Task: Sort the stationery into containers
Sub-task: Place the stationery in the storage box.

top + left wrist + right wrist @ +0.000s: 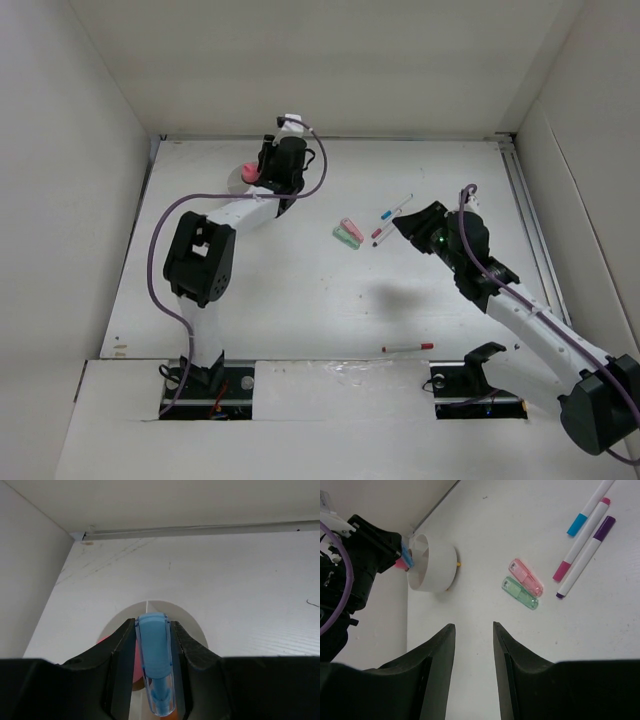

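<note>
Left gripper (151, 630), reaching to the far left corner of the table (300, 300), is clamped on a small translucent blue block (153, 660), which stands upright between its black fingers (120, 650). It holds the block directly above the low round white cup (437, 567). A thin inner divider shows inside the cup's rim. A pink object (250, 171) shows at the cup's left side, partly hidden by the gripper; which compartment it sits in cannot be told.

Right gripper (473, 627) hovers above the table to the right of centre, its two fingers apart with nothing between them.

Near the middle of the table, well apart from the cup, a pink block (525, 577) and a green block (520, 593) lie side by side, touching or nearly so. Just to their right lie three thin white pens, roughly parallel: a blue-capped pen (590, 506) farthest, a pink-capped pen (582, 539) beside it, and a purple-capped pen (586, 558) nearest the right gripper. A fourth, red-capped pen (408, 347) lies alone by the near edge of the table, closer to the right arm's base than to the left's.
</note>
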Robot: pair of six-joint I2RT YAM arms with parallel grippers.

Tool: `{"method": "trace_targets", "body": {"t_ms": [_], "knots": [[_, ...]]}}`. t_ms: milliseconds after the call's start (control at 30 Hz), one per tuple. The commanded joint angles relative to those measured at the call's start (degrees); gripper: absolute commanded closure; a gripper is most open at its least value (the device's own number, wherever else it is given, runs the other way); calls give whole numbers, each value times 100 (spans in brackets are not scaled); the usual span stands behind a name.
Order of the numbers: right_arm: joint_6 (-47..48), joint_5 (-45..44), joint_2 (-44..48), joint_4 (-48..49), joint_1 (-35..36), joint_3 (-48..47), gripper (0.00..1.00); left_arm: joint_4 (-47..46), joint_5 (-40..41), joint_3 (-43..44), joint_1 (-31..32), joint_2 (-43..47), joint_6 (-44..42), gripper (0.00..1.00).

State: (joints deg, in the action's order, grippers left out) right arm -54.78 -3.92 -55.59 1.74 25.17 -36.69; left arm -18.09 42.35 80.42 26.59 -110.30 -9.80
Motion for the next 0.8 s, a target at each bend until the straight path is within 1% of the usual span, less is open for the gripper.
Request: {"method": "trace_targets", "body": {"t_ms": [0,367,567,633,700,733,767], "knots": [[100,-12,-31,204,32,-190,58,-397,168,316,57,-193,-540,100],[100,-135,-83,204,32,-190,58,-827,116,246,57,-615,-891,100],[100,-144,-83,204,32,-190,58,-890,169,193,57,-668,-997,98],[100,-144,-83,204,32,-190,58,-890,169,132,57,-668,-997,93],[100,-144,-31,204,32,-190,58,-942,229,79,57,-668,-997,86],[100,-144,-31,204,32,-190,58,-995,230,27,57,-668,-997,77],[100,-144,-31,204,32,-190,58,-995,230,26,57,-668,-997,72]]}}
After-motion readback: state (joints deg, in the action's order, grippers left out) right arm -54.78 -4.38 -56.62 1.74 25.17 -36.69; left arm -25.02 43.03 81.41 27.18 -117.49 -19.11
